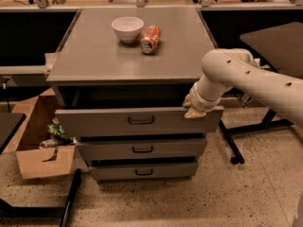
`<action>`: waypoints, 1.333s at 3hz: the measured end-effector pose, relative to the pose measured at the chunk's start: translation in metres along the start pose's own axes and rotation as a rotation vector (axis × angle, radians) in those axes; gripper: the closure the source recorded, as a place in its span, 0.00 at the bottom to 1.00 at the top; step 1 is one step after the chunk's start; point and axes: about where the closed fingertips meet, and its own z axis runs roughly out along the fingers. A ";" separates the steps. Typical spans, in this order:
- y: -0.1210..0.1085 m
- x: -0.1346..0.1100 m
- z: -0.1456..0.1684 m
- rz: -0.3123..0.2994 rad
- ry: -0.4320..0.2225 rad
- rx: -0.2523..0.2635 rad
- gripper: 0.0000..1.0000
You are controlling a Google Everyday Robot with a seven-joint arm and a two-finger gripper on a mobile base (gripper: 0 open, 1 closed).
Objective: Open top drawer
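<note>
The top drawer [104,121] is a wide grey metal drawer with a small dark loop handle [141,120] at its front's centre. It stands pulled out a little from under the cabinet top, with a dark gap behind its front. My gripper [193,109] is at the drawer's right end, on the upper edge of the front. My white arm [246,79] reaches in from the right. Two narrower grey drawers [141,149] sit below it.
A white bowl [127,29] and an orange can [150,38] lying on its side rest on the grey cabinet top [94,56]. An open cardboard box [40,141] with rubbish stands at the left. A black table leg [232,145] stands at the right.
</note>
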 end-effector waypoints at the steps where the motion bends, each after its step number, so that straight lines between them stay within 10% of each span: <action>1: 0.000 0.000 0.000 0.000 0.000 0.000 0.58; 3: 0.000 0.000 0.000 0.000 0.000 0.000 0.04; 4: 0.000 0.000 0.000 0.000 0.000 0.000 0.00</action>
